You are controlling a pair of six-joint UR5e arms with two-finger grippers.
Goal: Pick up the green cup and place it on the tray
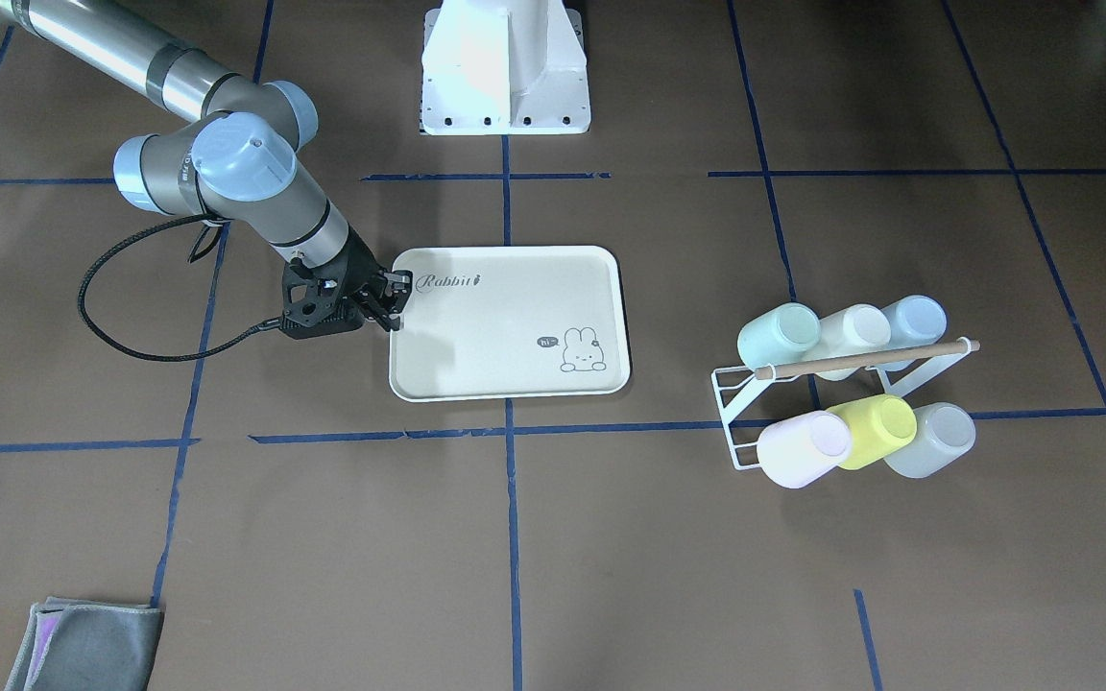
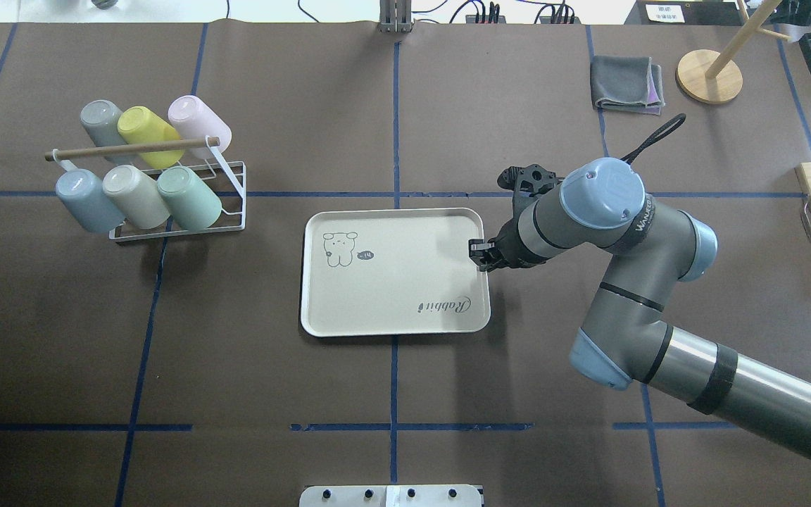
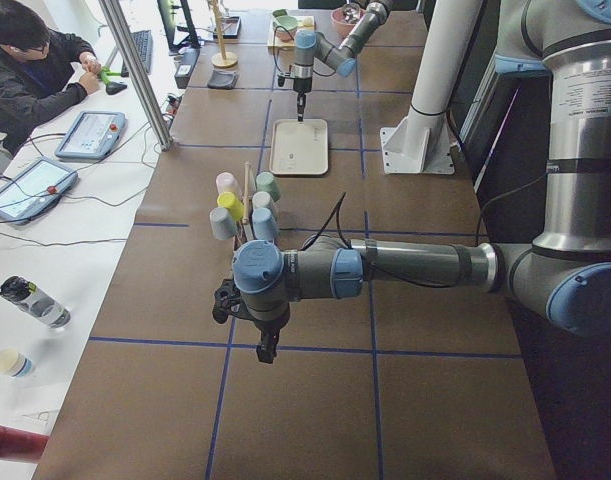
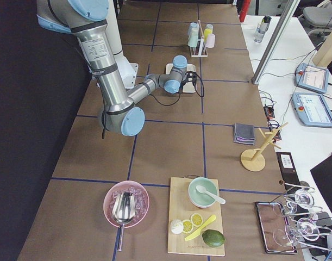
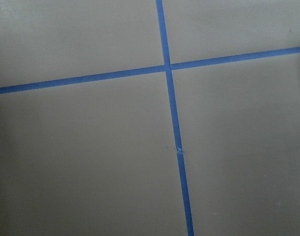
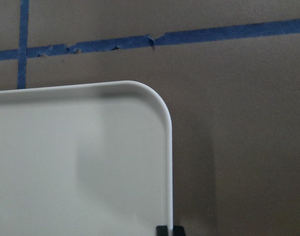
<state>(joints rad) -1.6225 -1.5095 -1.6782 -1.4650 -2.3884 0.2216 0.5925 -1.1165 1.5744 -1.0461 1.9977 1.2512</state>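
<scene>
green cup [image 2: 191,197] overhead, left tool [image 3: 269,352] side-view only

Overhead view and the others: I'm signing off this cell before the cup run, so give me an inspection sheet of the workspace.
Surface: brown table with a blue tape grid.
Job's things: green cup lies tilted on the rack; tray holds nothing.
Clutter: five other cups on the rack; grey cloth; wooden stand.
Grippers: right gripper at the tray's edge, tips either side of its rim, nearly closed; left gripper above bare table, state unclear.
Cables: black cable loops from the right wrist.
Surroundings: operator seated at a side bench.
</scene>
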